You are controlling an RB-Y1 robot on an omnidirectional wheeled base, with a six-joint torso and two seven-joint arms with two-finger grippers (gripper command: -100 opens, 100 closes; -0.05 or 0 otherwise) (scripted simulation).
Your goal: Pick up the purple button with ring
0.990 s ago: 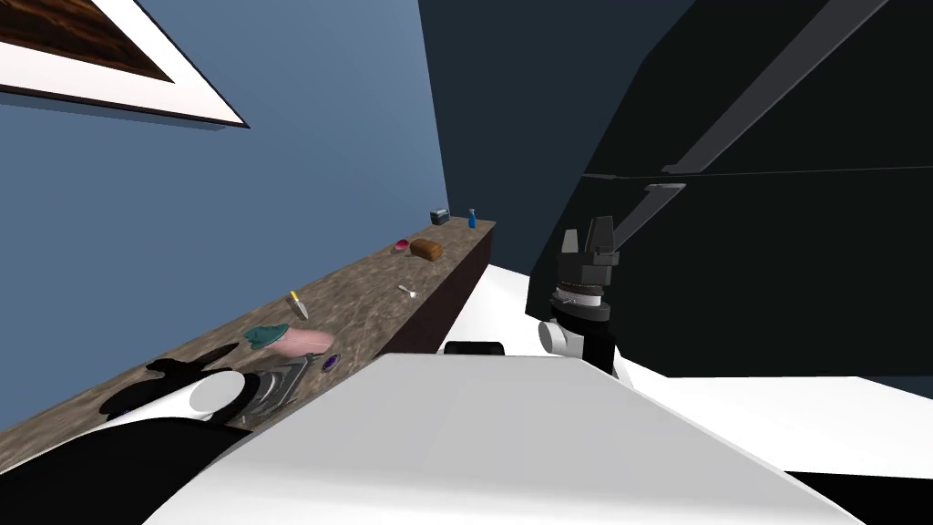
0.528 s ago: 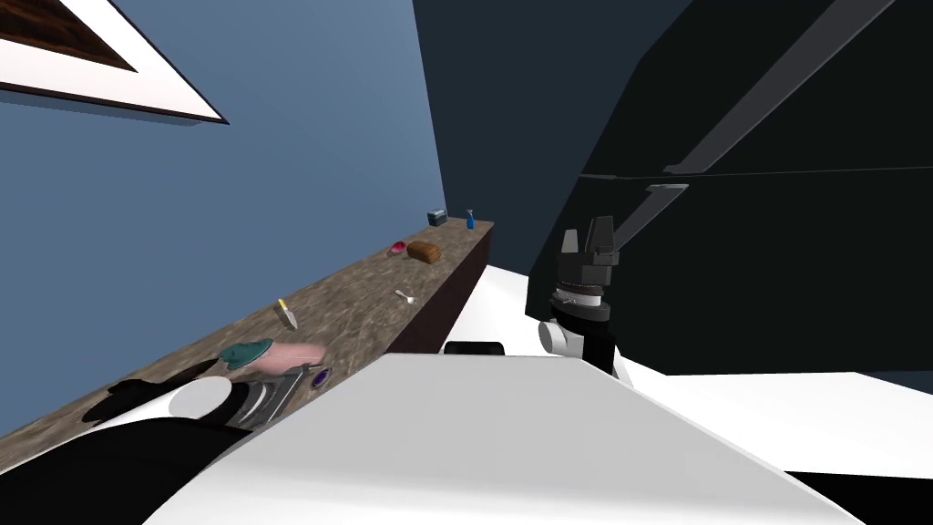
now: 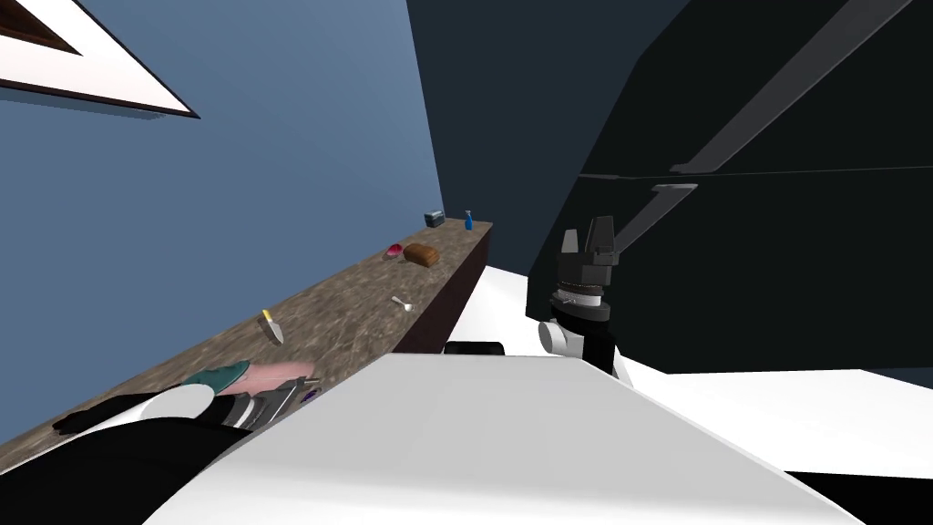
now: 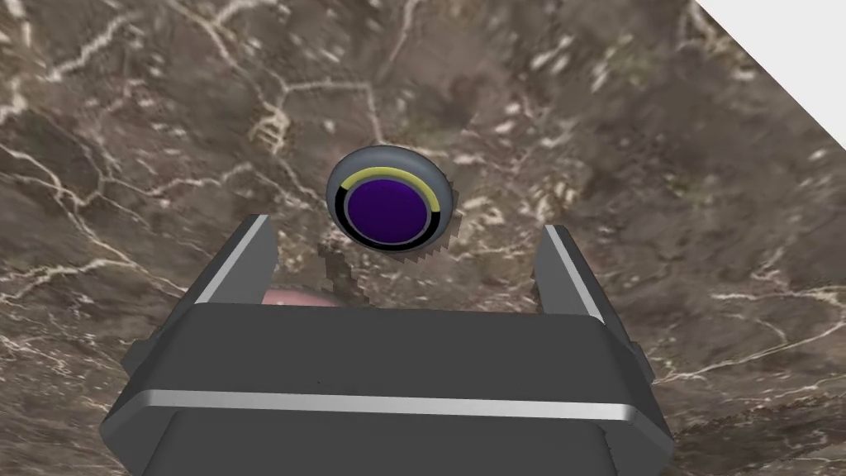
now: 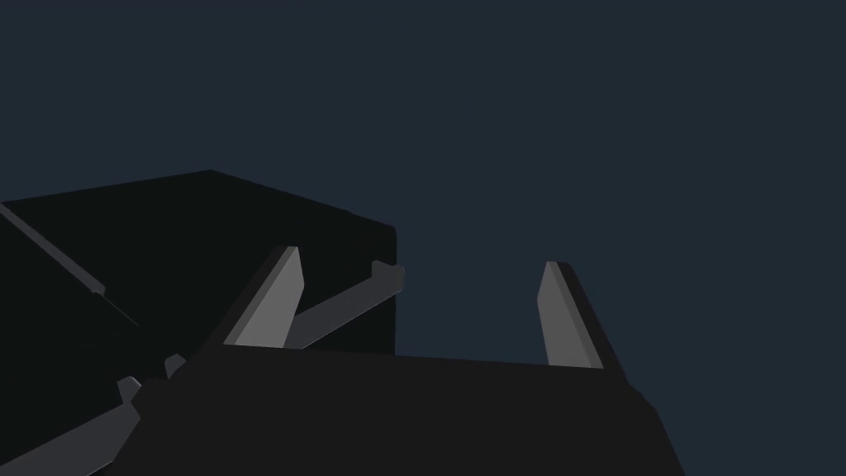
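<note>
Held wide, the left gripper [image 4: 406, 225] has been brought nearer the purple button [image 4: 388, 205], now at its 12 o'clock on the desk [image 4: 165, 124]; further advance is judged necessary. The right gripper [image 3: 588, 235] is held wide.

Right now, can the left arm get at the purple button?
Probably yes. The left gripper is open, just short of the purple button, which lies flat on the brown veined counter, roughly centred ahead of its fingers. Nothing stands between.

Home kitchen — brown marbled counter [image 3: 351, 305], bread loaf [image 3: 422, 254], knife [image 3: 271, 328], spoon [image 3: 402, 303], blue bottle [image 3: 468, 220], framed picture [image 3: 100, 77]
</note>
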